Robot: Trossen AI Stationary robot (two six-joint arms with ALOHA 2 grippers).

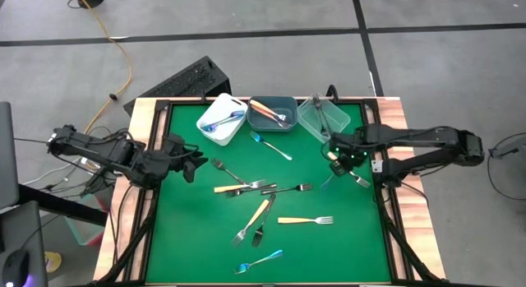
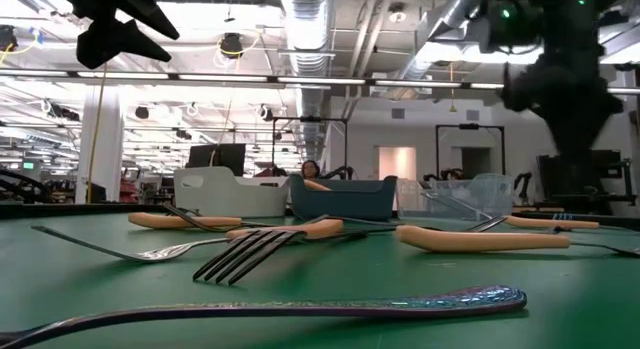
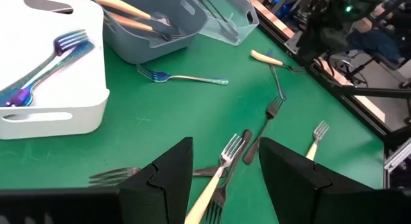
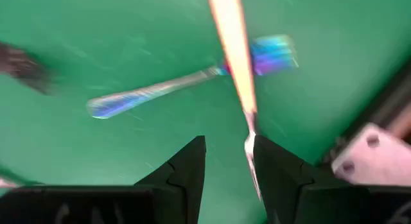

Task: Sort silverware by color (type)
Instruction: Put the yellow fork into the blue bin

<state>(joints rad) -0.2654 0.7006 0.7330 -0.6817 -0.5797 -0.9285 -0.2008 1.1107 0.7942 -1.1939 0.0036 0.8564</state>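
From above, the left end effector (image 1: 195, 164) hangs open and empty over the left side of the green desk (image 1: 189, 238), the right end effector (image 1: 339, 158) is near the right edge beside an orange-handled fork (image 1: 352, 174), and the loose forks (image 1: 263, 206) lie mid-desk in front of the white bin (image 1: 222, 119), grey-blue bin (image 1: 273, 114) and clear bin (image 1: 322, 119). The left wrist view shows open fingers (image 3: 168, 179) above crossed forks. The right wrist view shows parted fingers (image 4: 183, 169) holding nothing, over an orange-handled fork (image 4: 232, 44) crossing a bluish one (image 4: 154, 90).
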